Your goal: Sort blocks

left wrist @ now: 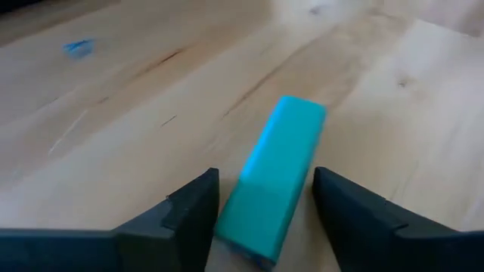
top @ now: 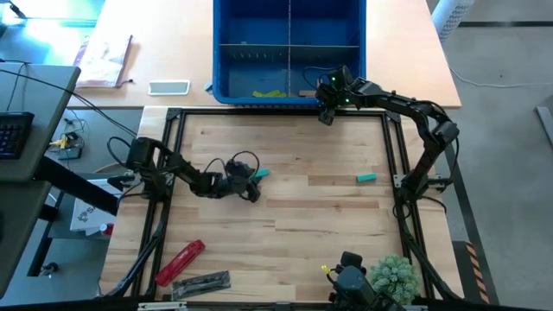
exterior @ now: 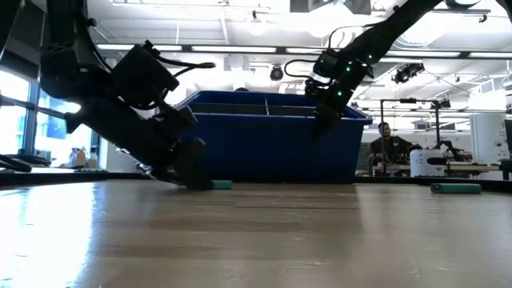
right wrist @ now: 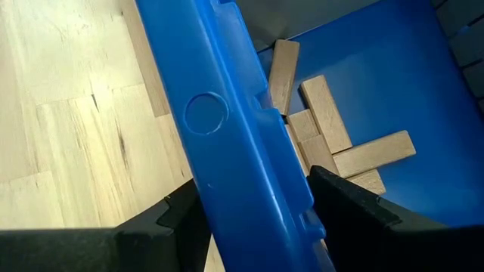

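Left gripper down at the table, fingers spread either side of a teal block — small gaps both sides, not clamped. 2nd teal block lies well apart, toward the right. Right gripper hangs open, empty, straddling the blue bin's wall — tan blocks inside.

High camera looked straight down on table. Low camera sat at tabletop level, facing blue bin. Left wrist camera was close above teal block; right wrist camera over bin rim.
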